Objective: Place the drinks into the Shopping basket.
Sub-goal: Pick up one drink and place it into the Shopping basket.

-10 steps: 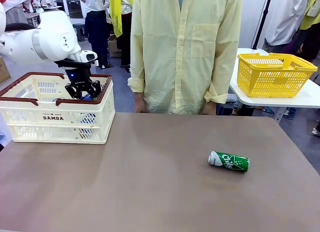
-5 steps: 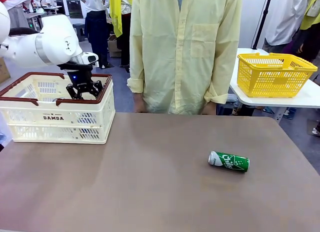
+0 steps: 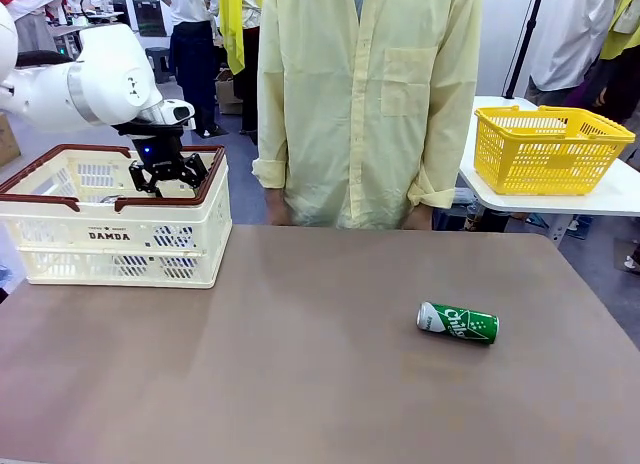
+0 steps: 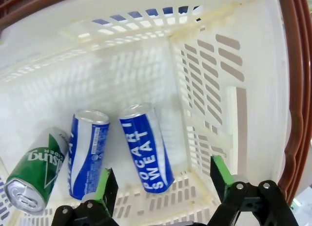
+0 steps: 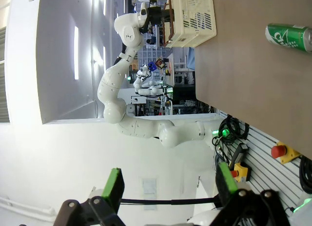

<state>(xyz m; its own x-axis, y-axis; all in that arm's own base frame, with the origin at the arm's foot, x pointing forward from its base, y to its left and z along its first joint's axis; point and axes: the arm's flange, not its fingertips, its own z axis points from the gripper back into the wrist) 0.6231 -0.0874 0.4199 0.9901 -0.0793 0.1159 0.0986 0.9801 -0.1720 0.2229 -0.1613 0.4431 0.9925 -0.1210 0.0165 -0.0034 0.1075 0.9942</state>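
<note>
The Shopping basket (image 3: 60, 234), cream-white with a red-brown rim, stands at the table's far left. My left gripper (image 3: 165, 182) hangs open just above its right end, with nothing between its green pads (image 4: 106, 183). Below it, on the basket's floor (image 4: 122, 65), lie two blue drinks (image 4: 146, 149) (image 4: 87, 153) and a green one (image 4: 34, 170). Another green can (image 3: 457, 323) lies on its side on the table at the right, apart from both arms. In the right wrist view my right gripper (image 5: 169, 184) stands open and empty, far from that green can (image 5: 288, 36).
A person in a pale yellow shirt (image 3: 370, 104) stands at the table's far edge, hands down behind it. A yellow mesh basket (image 3: 548, 147) sits on a separate white table at the back right. Bare brown tabletop (image 3: 300, 364) lies between basket and can.
My left gripper has opened and let go of a blue can, which now lies in the basket. The gripper has risen a little. The green can on the table has not moved.
</note>
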